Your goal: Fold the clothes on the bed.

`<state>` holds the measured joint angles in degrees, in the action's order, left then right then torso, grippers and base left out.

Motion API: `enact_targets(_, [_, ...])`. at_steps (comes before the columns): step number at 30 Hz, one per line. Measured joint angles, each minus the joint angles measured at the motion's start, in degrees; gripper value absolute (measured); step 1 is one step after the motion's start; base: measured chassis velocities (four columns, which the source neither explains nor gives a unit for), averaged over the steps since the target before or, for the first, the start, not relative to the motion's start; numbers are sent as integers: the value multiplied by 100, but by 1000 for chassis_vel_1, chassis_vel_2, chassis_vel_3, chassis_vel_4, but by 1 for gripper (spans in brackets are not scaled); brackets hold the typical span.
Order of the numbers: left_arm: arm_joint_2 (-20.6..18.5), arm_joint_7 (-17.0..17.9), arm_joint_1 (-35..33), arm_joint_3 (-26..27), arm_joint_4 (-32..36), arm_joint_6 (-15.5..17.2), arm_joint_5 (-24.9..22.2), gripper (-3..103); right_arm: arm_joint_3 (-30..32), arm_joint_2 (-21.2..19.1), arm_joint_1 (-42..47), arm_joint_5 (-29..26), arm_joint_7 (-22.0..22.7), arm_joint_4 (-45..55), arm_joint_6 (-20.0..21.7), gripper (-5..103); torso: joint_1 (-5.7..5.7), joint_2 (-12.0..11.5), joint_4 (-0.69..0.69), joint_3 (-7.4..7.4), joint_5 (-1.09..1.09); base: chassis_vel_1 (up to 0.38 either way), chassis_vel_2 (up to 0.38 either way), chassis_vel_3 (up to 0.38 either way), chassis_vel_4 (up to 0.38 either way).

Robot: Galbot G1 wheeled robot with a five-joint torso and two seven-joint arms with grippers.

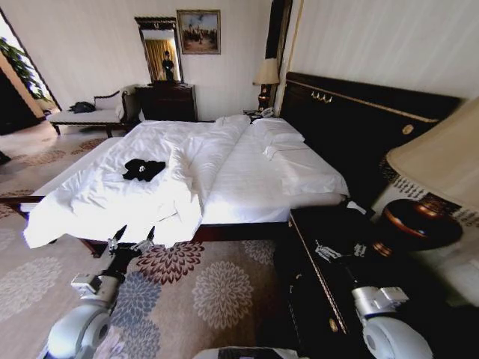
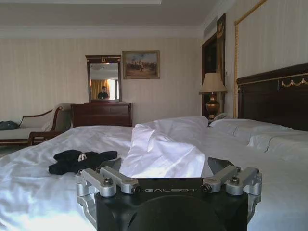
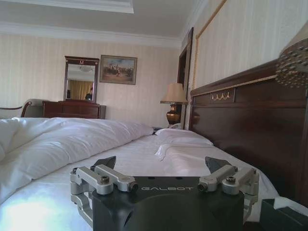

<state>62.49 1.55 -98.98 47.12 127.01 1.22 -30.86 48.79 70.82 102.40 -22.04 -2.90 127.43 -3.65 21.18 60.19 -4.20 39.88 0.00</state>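
1. Far left of the head view there's a pale chaise bench (image 1: 90, 114) against the wall, with a small dark heap (image 1: 82, 107) sitting on it. It's well apart from everything else.

2. Left gripper (image 1: 136, 232) hangs low in front of the near side of the bed, just at the hanging edge of the duvet. Fingers are spread wide with nothing between them. In its own wrist view the gripper (image 2: 168, 166) points across the mattress, both fingertips parted.

3. The black T-shirt (image 1: 144, 169) lies crumpled on the left half of the bed (image 1: 247, 176), on top of the white duvet, just left of the big rumpled fold running down the middle. A bit of white print shows on it. From the left wrist camera it's a dark lump (image 2: 79, 160) just beyond the left finger. Neither gripper touches it.

4. Dark dresser (image 1: 166, 102) with a mirror (image 1: 159, 49) and a framed painting (image 1: 198, 31) stand on the far wall behind the bed.

5. Pillows (image 1: 281, 136) sit up against the tall dark headboard (image 1: 359, 116).

6. Right gripper (image 1: 338, 250) hovers over the dark nightstand (image 1: 322, 288) on the right side of the bed, near a lamp base (image 1: 419, 224). In the right wrist view the gripper (image 3: 163, 164) is wide open too, holding nothing.
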Motion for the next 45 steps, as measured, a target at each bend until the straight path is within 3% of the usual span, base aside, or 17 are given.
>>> enact_targets(45, [-33, -17, 16, 24, 330, -58, -129, 100, -124, 116, -41, 148, 158, -19, 28, 100, 4, -1, 0, 1, 0, -201, 204, 200, -202])
